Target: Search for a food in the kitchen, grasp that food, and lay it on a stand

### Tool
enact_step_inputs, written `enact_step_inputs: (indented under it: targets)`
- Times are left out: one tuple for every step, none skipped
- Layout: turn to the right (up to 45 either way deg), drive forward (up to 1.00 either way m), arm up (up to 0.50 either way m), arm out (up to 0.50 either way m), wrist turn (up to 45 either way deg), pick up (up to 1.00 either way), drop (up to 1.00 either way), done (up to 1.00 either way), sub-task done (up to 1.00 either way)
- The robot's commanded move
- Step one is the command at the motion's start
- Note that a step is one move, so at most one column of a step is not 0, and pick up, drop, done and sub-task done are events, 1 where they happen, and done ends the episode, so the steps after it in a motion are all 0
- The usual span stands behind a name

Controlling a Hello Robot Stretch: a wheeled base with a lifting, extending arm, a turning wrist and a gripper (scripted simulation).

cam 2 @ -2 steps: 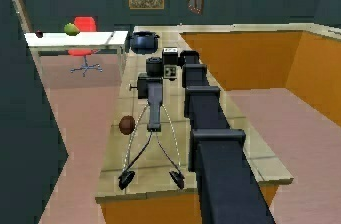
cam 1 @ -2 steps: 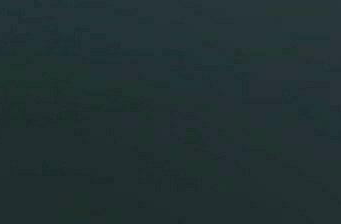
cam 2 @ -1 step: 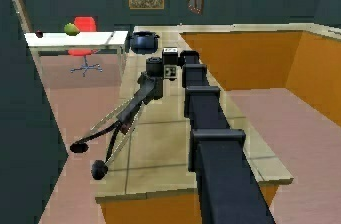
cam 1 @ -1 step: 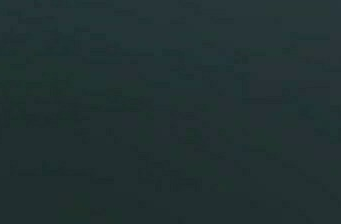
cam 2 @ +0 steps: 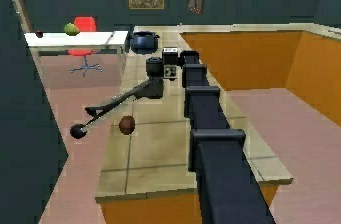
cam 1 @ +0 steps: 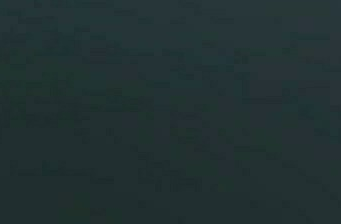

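A small brown rounded thing (cam 2: pixel 127 124), perhaps a food, lies on the pale countertop (cam 2: pixel 168 150) in the arm side view. My arm (cam 2: pixel 213 130) reaches out over this counter. The gripper (cam 2: pixel 85 118) points left and down from its dark body, with its thin fingers (cam 2: pixel 113 103) ending past the counter's left edge, just left of the brown thing. I cannot tell whether the gripper holds anything.
A dark pot (cam 2: pixel 143 42) stands farther along the counter. Left of it is a white table (cam 2: pixel 98 40) with a green and red round thing (cam 2: pixel 75 27), and a red chair (cam 2: pixel 83 62) under it. Orange walls (cam 2: pixel 238 55) edge the right. A dark flat surface (cam 1: pixel 170 112) stands close ahead.
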Motion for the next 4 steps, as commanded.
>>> enact_step_inputs:
  targets:
    - [0.0, 0.0, 0.0, 0.0, 45.0, 0.0, 0.0, 0.0, 0.0]
    - [0.0, 0.0, 0.0, 0.0, 3.0, 0.0, 0.0, 0.0, 0.0]
    - [0.0, 0.0, -0.12, 0.0, 0.0, 0.0, 0.0, 0.0, 0.0]
    - [0.0, 0.0, 0.0, 0.0, 0.0, 1.0, 0.0, 0.0, 0.0]
